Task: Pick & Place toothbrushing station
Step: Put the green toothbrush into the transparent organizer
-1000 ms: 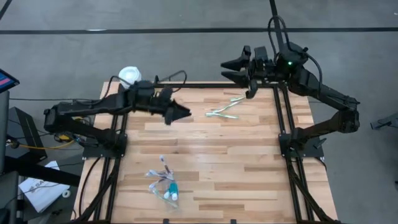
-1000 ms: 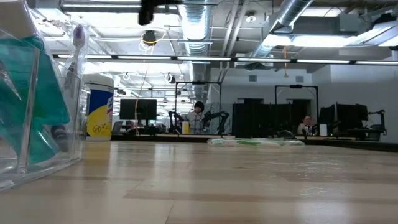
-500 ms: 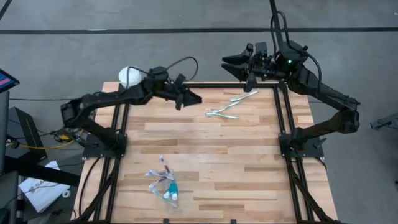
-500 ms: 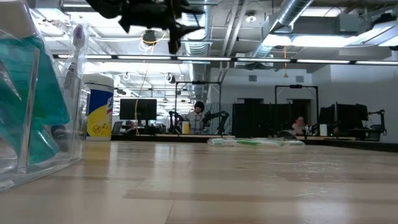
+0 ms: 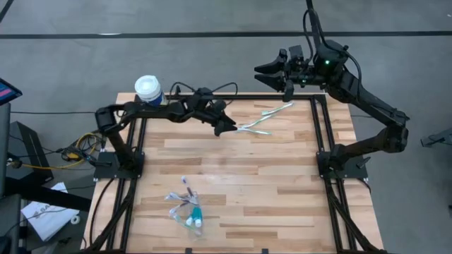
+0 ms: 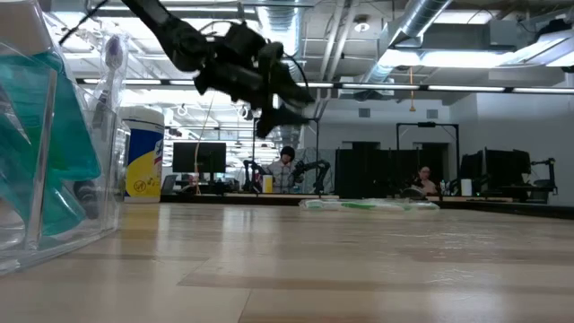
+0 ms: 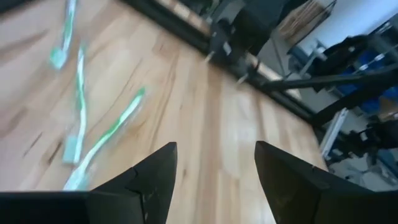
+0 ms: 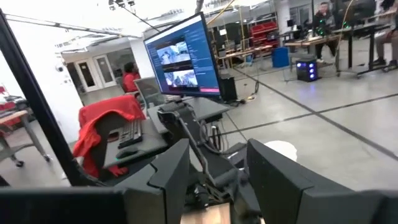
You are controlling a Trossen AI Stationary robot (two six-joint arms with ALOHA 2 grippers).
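Note:
Pale green toothbrushes (image 5: 253, 128) lie flat on the wooden table at the far middle, one more (image 5: 277, 109) just beyond; the left wrist view shows them too (image 7: 78, 106). My left gripper (image 5: 229, 128) hovers open just left of them, above the table (image 6: 287, 108), touching nothing. The see-through holder (image 5: 185, 209) with teal-and-white tubes (image 5: 193, 220) and a purple toothbrush (image 6: 112, 54) sits on the table at the near left. My right gripper (image 5: 265, 74) hangs open high over the far edge.
A white-lidded canister with a yellow label (image 5: 147, 88) stands at the far left corner. Black frame rails (image 5: 321, 134) run along the table's left and right sides. Bare wood (image 5: 268, 183) lies between the holder and the toothbrushes.
My left gripper has swung from the far left toward the table's middle and come down, ending just left of the green toothbrushes. In the low view it has sunk into the picture from above. The toothbrushes and holder have stayed put.

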